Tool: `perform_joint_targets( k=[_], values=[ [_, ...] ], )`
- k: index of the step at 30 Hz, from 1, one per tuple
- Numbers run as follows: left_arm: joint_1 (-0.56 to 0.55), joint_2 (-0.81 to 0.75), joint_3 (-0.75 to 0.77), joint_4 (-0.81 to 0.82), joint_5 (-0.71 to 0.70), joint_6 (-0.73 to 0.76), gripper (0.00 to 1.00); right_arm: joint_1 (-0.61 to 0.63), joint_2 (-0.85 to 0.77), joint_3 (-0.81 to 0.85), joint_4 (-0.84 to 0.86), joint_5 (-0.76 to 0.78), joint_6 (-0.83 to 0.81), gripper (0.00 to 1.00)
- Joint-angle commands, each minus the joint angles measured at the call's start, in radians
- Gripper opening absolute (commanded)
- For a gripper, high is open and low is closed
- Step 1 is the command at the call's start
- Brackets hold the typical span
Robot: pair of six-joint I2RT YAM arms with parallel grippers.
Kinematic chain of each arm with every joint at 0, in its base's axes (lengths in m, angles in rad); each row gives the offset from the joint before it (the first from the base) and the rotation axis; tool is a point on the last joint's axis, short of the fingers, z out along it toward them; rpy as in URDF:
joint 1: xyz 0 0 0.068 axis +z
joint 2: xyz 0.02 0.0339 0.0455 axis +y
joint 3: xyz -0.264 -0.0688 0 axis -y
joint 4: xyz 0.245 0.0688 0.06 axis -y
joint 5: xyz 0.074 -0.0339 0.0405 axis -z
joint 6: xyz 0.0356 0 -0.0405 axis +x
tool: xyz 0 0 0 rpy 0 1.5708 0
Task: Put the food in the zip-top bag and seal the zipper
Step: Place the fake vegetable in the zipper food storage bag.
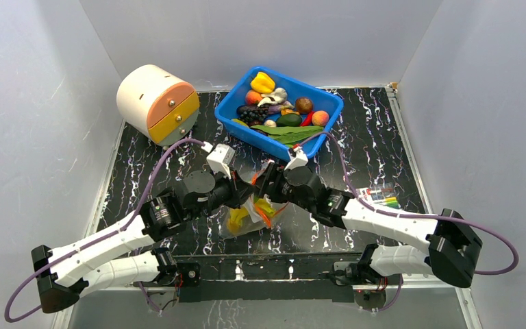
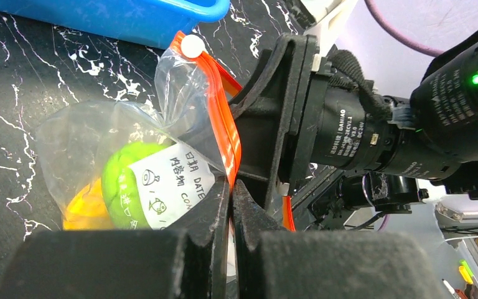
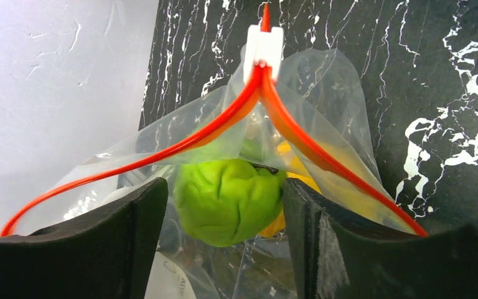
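Table [image 1: 377, 137]: black with white veining, walled in pale grey, carrying all listed below.

Blue bin [image 1: 250, 137]: rigid, at the far middle of the table. Loose food inside, among it long green leaves [image 1: 287, 131], a yellow pepper [image 1: 262, 82] and an orange-pink peach [image 1: 320, 118].

Drawer drum [image 1: 154, 103]: cream cylinder lying on its side at far left, with orange and yellow drawer fronts.

Zip-top bag [image 1: 250, 216]: clear and floppy, on the table between the two arms, just in front of the bin. Mouth gaping. White printed label [image 2: 168, 180] on one face.

Left pincer [image 2: 231, 187]: closed, clamped on the bag's mouth edge, the orange-red strip running in between the fingers.

Right pincer [image 3: 224, 187]: open wide, fingers well apart inside the bag's mouth. Contact with the plastic not clear.

Bell pepper: green, inside the bag, seen through the mouth from the right wrist.

Yellow piece [image 2: 81, 205]: also in the bag, touching the bell pepper on its far side; kind not clear.

Zipper [image 3: 211, 128]: orange-red, unsealed, its two halves spreading apart from one corner.

Slider [image 3: 262, 47]: small, white, parked at that corner.
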Motion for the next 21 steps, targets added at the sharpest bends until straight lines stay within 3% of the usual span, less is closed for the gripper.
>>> perform_joint_targets(
  k=[1, 8, 21],
  values=[
    [0.000, -0.020, 0.008, 0.023, -0.008, 0.009, 0.00, 0.005, -0.017, 0.097, -0.027, 0.021, -0.057, 0.68],
    [0.000, -0.015, 0.008, -0.008, -0.036, 0.041, 0.00, 0.004, -0.078, 0.126, -0.133, 0.048, -0.128, 0.78],
    [0.000, 0.011, 0.023, -0.064, -0.107, 0.150, 0.00, 0.005, -0.184, 0.209, -0.274, 0.091, -0.255, 0.73]
  ],
)
